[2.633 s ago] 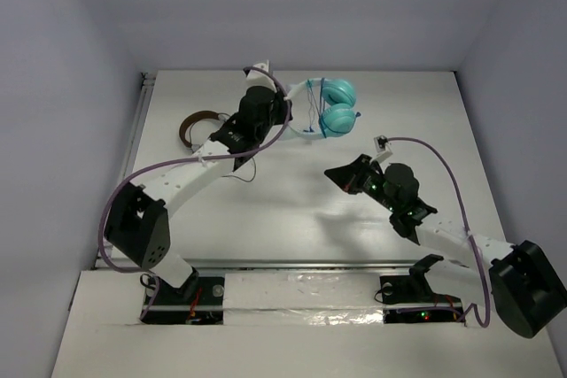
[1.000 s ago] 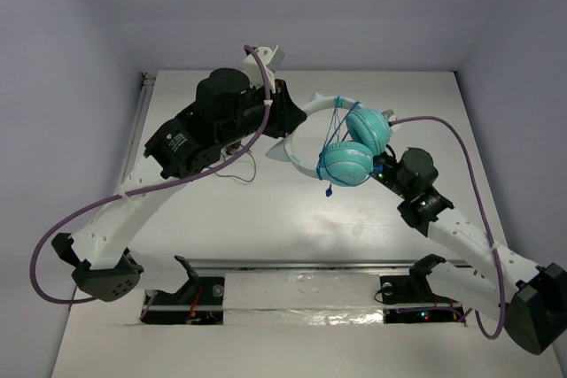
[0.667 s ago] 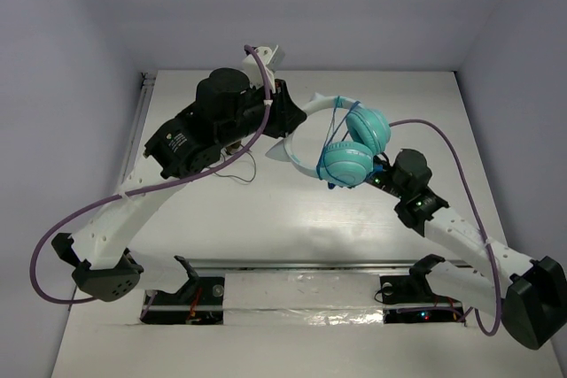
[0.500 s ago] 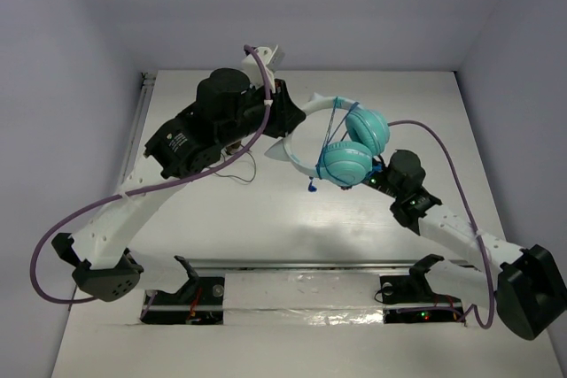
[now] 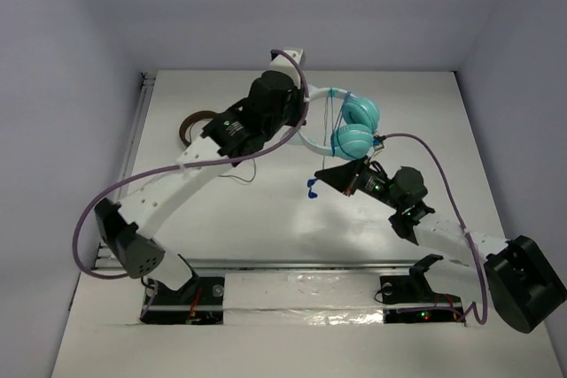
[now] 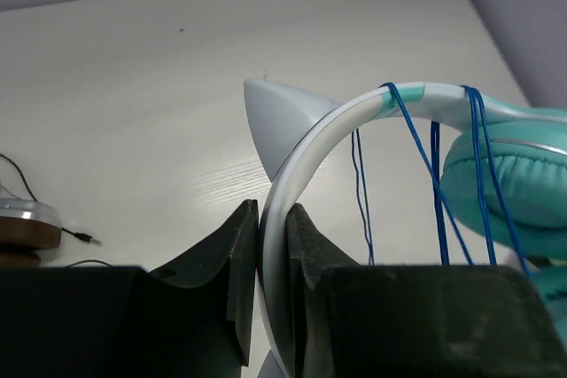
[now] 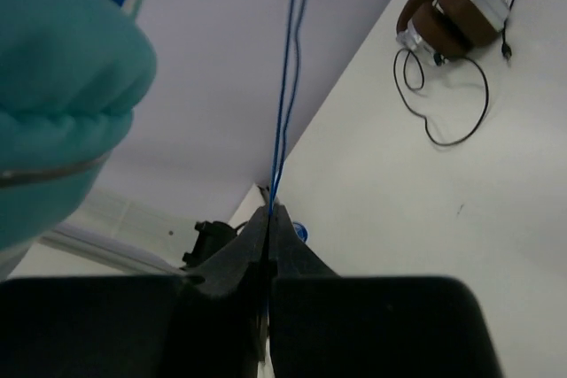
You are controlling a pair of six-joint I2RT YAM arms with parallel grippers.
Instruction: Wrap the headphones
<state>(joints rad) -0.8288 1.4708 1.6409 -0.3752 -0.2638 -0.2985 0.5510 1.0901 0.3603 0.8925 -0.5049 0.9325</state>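
The headphones (image 5: 354, 127), with teal ear cups and a white headband, hang above the table at the far middle. My left gripper (image 5: 299, 123) is shut on the white headband (image 6: 297, 161), which sits clamped between both fingers (image 6: 237, 254). Several turns of thin blue cable (image 6: 436, 185) cross the band beside a teal cup (image 6: 507, 190). My right gripper (image 5: 322, 176) is below the cups, shut on the blue cable (image 7: 288, 86), which runs taut up from its tips (image 7: 268, 215). The cable's blue plug end (image 5: 312, 188) dangles by the right fingertips.
Brown-banded headphones (image 5: 197, 121) lie on the table at the far left, behind the left arm, with their thin black cable (image 7: 443, 121) looped beside them. The white table (image 5: 266, 219) is walled on three sides.
The right gripper has shut on the blue cable and drawn it left, away from the cups. The left arm has carried the headphones farther back and lower.
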